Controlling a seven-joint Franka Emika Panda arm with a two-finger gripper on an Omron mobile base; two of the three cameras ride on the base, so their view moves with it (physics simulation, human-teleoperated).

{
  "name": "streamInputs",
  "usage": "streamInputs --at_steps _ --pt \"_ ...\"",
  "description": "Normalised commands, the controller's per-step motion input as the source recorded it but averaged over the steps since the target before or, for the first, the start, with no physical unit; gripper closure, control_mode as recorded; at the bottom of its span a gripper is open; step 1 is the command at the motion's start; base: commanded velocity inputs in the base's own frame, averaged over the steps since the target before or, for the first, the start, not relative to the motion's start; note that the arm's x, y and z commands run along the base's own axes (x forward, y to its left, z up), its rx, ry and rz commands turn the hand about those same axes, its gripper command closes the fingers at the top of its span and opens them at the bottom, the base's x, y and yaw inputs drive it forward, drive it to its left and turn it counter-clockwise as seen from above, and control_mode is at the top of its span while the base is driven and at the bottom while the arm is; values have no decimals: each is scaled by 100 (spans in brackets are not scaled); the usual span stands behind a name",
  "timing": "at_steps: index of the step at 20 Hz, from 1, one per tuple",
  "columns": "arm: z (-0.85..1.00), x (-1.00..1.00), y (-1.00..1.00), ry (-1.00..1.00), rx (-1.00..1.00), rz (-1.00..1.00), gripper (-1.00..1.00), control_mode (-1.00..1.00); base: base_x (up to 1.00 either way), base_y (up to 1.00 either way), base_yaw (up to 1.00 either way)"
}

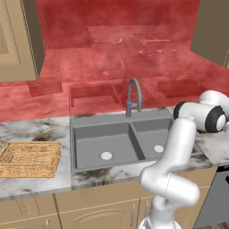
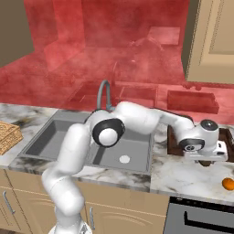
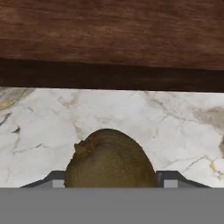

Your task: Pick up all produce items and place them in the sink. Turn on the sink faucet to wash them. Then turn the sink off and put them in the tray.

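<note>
The dark olive-brown produce item [image 3: 109,155] lies on the marble counter right of the sink [image 2: 50,132], just in front of a dark wooden tray [image 3: 112,35]. My gripper [image 3: 112,181] reaches down over it, and both fingertips [image 3: 56,182] press against its sides. In the right base view the gripper [image 2: 205,161] hangs low over the counter beside the dark tray. The bright orange produce item [image 2: 228,183] rests on the counter further right, near the front edge. The faucet [image 1: 133,96] stands behind the sink [image 1: 89,120] with no water running. The wicker tray [image 1: 31,157] sits on the left counter.
The dark wooden tray [image 2: 176,141] stands close behind the gripper on the right counter. Both sink basins hold nothing but their pale drains. My arm stretches over the right basin. A red tiled wall rises behind the counter, with cabinets above at both sides.
</note>
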Motion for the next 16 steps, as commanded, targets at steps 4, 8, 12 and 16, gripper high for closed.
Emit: streamInputs --at_steps 4,8,12,16 --pt "64 -97 100 0 -11 12 100 -100 0 0 0" --pt "42 -48 100 6 -16 16 100 -100 0 0 0" --pt "26 -4 100 8 -18 22 100 -100 0 0 0" --pt "37 32 100 8 -5 23 100 -100 0 0 0"
